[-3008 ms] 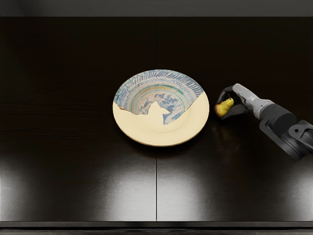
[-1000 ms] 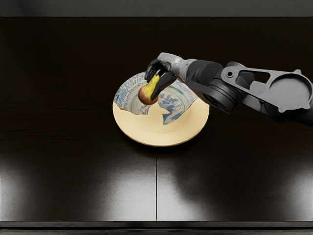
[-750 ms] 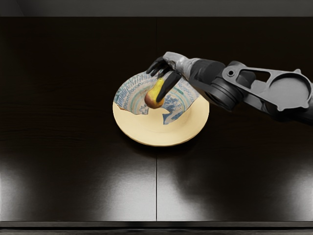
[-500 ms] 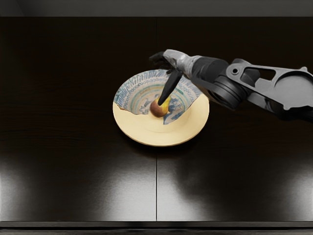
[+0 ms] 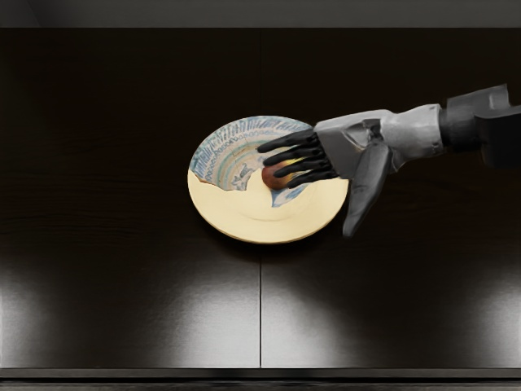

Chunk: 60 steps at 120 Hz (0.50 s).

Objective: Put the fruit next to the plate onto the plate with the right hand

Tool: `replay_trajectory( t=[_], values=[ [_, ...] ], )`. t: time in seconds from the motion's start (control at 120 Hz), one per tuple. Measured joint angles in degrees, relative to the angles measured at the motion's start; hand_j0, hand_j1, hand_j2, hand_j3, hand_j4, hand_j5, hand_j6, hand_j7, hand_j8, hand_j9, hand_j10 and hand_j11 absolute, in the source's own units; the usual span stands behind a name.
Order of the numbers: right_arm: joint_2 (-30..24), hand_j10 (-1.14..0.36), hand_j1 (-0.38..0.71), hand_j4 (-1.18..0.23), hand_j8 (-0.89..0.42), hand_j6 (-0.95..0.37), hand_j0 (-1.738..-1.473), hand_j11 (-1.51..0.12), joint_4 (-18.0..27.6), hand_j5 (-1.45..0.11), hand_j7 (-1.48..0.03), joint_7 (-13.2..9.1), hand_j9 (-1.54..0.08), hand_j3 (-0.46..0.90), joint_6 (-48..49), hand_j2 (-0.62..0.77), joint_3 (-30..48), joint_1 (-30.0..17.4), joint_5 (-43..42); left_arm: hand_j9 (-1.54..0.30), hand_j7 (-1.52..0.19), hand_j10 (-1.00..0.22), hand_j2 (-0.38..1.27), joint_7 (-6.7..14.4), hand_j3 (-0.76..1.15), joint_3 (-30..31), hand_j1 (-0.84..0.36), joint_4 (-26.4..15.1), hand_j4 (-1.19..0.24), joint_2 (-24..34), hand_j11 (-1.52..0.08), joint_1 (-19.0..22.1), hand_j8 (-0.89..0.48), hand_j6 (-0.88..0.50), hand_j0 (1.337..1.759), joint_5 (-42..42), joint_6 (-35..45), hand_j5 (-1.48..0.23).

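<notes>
Just under the right hand's [image 5: 343, 147] spread, released fingers [image 5: 291, 160], the pear [image 5: 271, 178] lies on the plate [image 5: 244, 220], partly hidden.

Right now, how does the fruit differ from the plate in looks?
The plate is wide and shallow, the fruit small and rounded. The plate is cream with a blue pattern; the fruit looks reddish-brown. The plate shows mostly in full; the fruit only peeks between the right hand's spread fingers. Shared: the fruit lies within the plate.

Dark glossy table [image 5: 122, 269] w/ center seam, two light reflections nr front edge
</notes>
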Motion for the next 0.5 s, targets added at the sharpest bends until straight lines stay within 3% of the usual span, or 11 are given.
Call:
replay_trajectory(
  t=[0.208,0.5],
  values=[
    [-8.3,-0.03,-0.31,-0.03,-0.03,-0.03,-1.658,-0.05,-0.1,-0.05,-0.05,0.0,-0.05,0.0,3.6,0.0,-0.1,-3.9,9.0,0.0,0.0,0.0,0.0,0.0,0.0,0.0,0.35,-0.5,0.0,0.0,0.0,0.1,0.0,0.0,1.658,0.0,0.0,0.0],
    [-17.7,-0.03,-0.31,-0.03,-0.03,-0.03,-1.658,-0.04,-4.1,-0.04,-0.04,0.1,-0.04,0.0,4.1,-0.01,-0.6,-6.6,12.5,0.0,0.0,0.0,0.0,0.0,0.0,0.0,0.35,-0.2,0.0,0.0,0.0,0.0,0.0,0.0,1.658,0.0,0.0,0.0]
  ],
)
